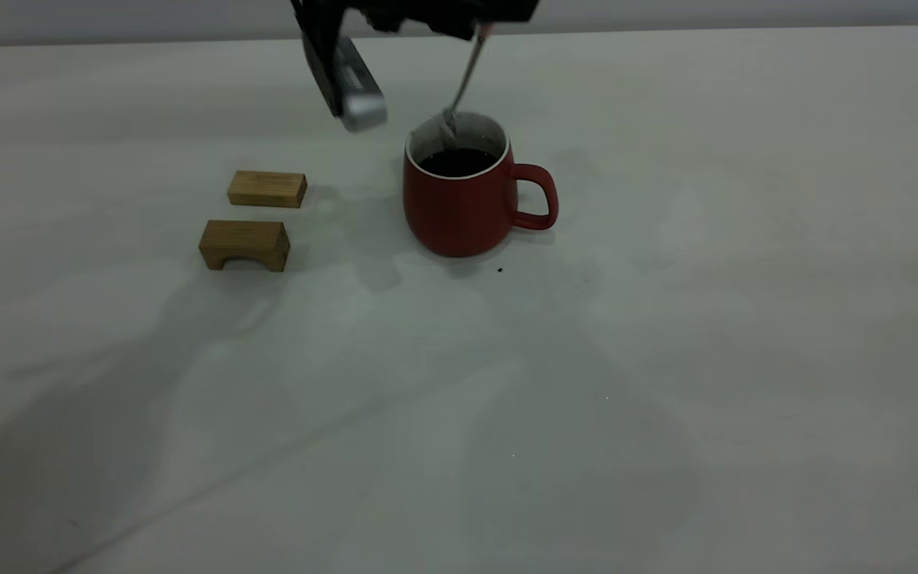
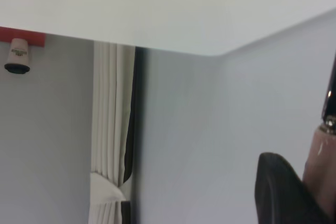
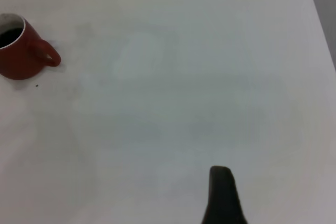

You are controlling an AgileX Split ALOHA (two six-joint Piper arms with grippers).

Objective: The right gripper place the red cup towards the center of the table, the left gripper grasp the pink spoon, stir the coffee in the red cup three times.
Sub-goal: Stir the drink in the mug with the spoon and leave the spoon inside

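Cup — one (red), one pink spoon, two wooden blocks.

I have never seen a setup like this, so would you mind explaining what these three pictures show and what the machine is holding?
This is a two-armed robot at a table. The wide picture comes from a camera outside the rig; the other two come from cameras on each arm's wrist.

In the wide picture, the left arm's tool hangs at the top edge, shut on the pink spoon, whose bowl dips into the red cup. The cup holds dark coffee. Two wooden blocks lie beside it.

The left wrist picture looks off toward the room, with only one finger and the spoon's handle at its edge.

The right wrist picture shows the cup from farther off and one finger of the right arm's tool, which holds nothing visible.
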